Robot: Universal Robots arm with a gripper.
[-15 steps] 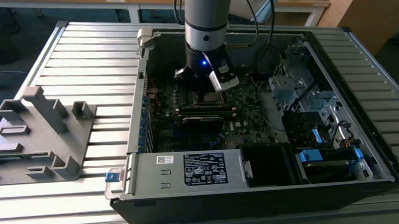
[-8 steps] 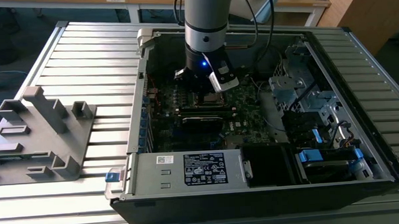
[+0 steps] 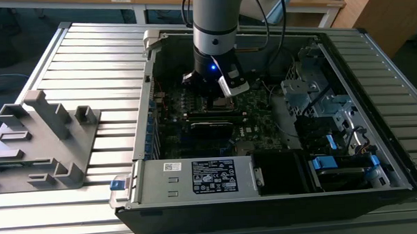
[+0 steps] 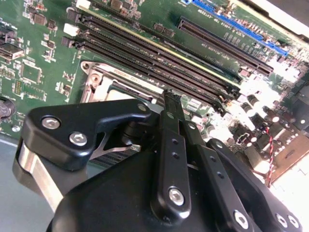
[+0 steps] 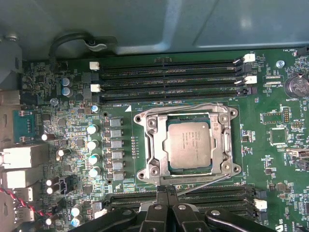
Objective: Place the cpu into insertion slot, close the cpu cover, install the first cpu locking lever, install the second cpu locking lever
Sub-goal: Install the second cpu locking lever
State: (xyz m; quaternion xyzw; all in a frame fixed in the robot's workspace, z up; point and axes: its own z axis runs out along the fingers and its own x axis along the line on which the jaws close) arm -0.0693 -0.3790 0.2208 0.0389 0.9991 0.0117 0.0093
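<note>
In the first wrist view the cpu [image 5: 188, 143], a grey-brown metal square, lies in the insertion slot [image 5: 228, 145]. The silvery cpu cover [image 5: 153, 145] lies flat around it, with the chip showing through its window. One thin wire locking lever [image 5: 183, 105] runs along the far side of the socket. A second lever [image 5: 205, 182] slants along the near side toward my gripper [image 5: 167, 189]. The fingers are pressed together, shut, at the socket's near edge. In the second wrist view my gripper [image 4: 169, 95] points at the socket's rim [image 4: 99, 77]. In the exterior view my gripper [image 3: 216, 96] hangs over the board.
Long black memory slots [image 5: 169, 77] flank the socket on both sides. The open computer case [image 3: 374, 106] has metal walls, drive bays and cables at the exterior view's right. A power supply [image 3: 196, 177] sits at the front. A grey fixture [image 3: 43, 138] stands on the slatted table.
</note>
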